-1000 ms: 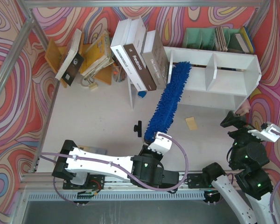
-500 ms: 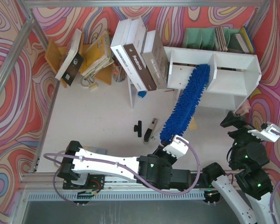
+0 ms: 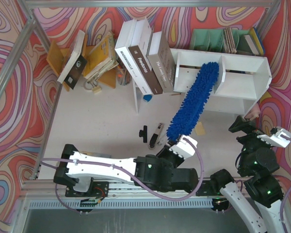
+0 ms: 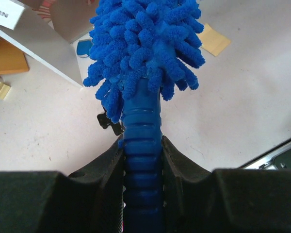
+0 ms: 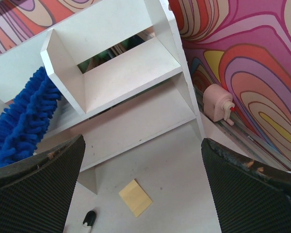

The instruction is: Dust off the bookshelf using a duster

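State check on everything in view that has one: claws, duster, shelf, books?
left claw: shut on the duster, gripping its handle.
right claw: open, holding nothing.
duster: held, head angled into the left cubby of the bookshelf.
bookshelf: no books in either cubby.
books: tilted, leaning on the white upright board.
yellow note: lying flat.

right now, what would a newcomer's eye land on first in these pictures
The bright-blue duster, clamped by its handle in the left end effector, slants across the table with its fluffy tip inside the left cubby of the white bookshelf. Loud swirling pink-and-orange walls surround everything, and big books lean on a thin board left of the shelf.
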Robot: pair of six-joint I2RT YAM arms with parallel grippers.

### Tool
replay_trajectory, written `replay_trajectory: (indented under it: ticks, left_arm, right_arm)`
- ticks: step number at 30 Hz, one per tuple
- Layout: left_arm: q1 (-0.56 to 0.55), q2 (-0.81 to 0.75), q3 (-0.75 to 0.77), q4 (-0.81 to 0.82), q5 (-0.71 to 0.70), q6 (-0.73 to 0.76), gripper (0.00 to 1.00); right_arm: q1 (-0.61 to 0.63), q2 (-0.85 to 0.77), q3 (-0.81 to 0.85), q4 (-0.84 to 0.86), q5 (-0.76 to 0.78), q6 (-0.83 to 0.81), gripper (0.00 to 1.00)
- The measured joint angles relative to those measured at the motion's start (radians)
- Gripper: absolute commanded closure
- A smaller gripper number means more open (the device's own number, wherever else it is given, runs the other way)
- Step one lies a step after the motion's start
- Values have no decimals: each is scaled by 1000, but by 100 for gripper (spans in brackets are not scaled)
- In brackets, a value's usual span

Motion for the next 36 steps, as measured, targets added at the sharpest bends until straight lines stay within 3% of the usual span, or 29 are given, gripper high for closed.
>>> replay_trajectory:
  ticks: [22, 36]
  left_arm:
    - [-22, -103, -24, 159, -55, 150, 100]
    - [-62, -172, -35, 208, -124, 158, 100]
  right_arm:
    - [0, 0, -2, 1, 0, -4, 8]
    - [0, 0, -2, 1, 0, -4, 8]
